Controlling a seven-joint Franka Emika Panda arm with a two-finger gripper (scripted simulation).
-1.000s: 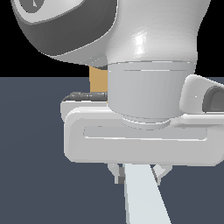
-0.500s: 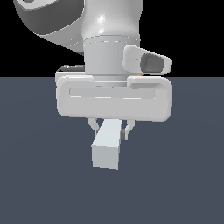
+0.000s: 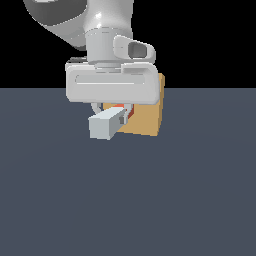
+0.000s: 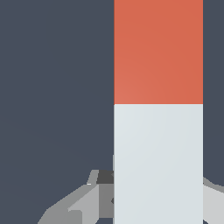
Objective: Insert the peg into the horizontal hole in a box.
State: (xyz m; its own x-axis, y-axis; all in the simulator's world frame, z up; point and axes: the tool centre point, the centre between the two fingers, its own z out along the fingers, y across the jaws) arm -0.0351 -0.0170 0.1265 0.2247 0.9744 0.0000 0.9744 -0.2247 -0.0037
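My gripper [image 3: 113, 114] hangs just above the floor, shut on the peg [image 3: 104, 125]. The peg lies level, its pale grey-white end pointing toward the camera and slightly to the exterior view's left. A sliver of its red-orange half shows between the fingers, pointing at the box [image 3: 146, 118]. That tan box stands right behind the hand, mostly covered by it. The hole is hidden behind the hand and peg. In the wrist view the peg [image 4: 157, 131] runs away from the gripper [image 4: 157, 194], pale half near, red half far, over bare floor; no box shows there.
A flat dark grey-blue floor [image 3: 190, 190] surrounds the box and gripper. The white arm links [image 3: 65, 20] rise above the hand, against a black background.
The hand with the peg has moved away from the camera and looks smaller. The tan box now shows behind it on the exterior view's right. The grip on the peg is unchanged.
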